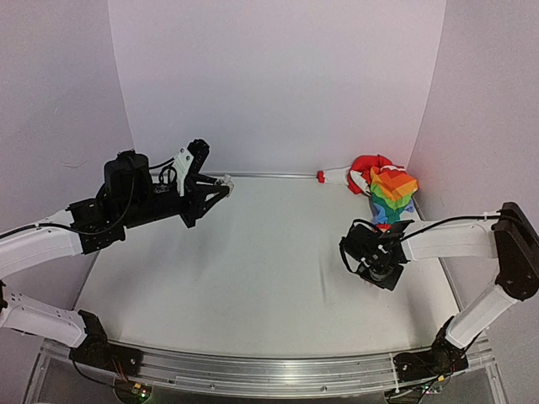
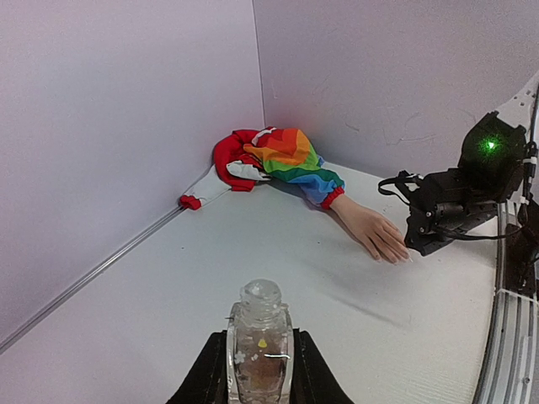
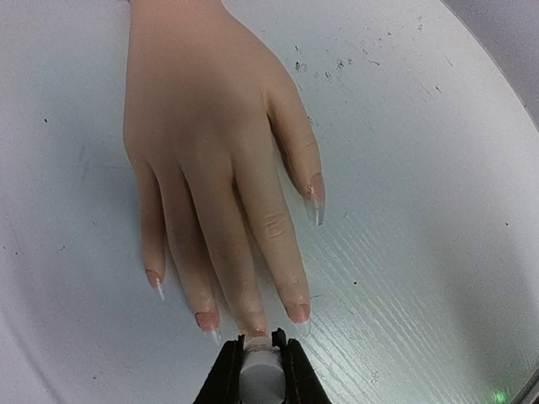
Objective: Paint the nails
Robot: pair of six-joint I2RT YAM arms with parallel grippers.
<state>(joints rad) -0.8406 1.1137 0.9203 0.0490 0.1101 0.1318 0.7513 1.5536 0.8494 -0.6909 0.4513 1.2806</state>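
The fake hand (image 3: 210,143) lies flat near the worktop's (image 1: 253,278) right edge, its rainbow sleeve (image 2: 290,160) bunched in the far right corner. Our right gripper (image 3: 259,374), clamped on a pale cap (image 3: 259,364), blocks the middle fingertip; of the nails (image 3: 296,311) we make out four clearly. Our left gripper (image 2: 261,362) pinches a small clear bottle (image 2: 259,328), well apart toward the left edge.
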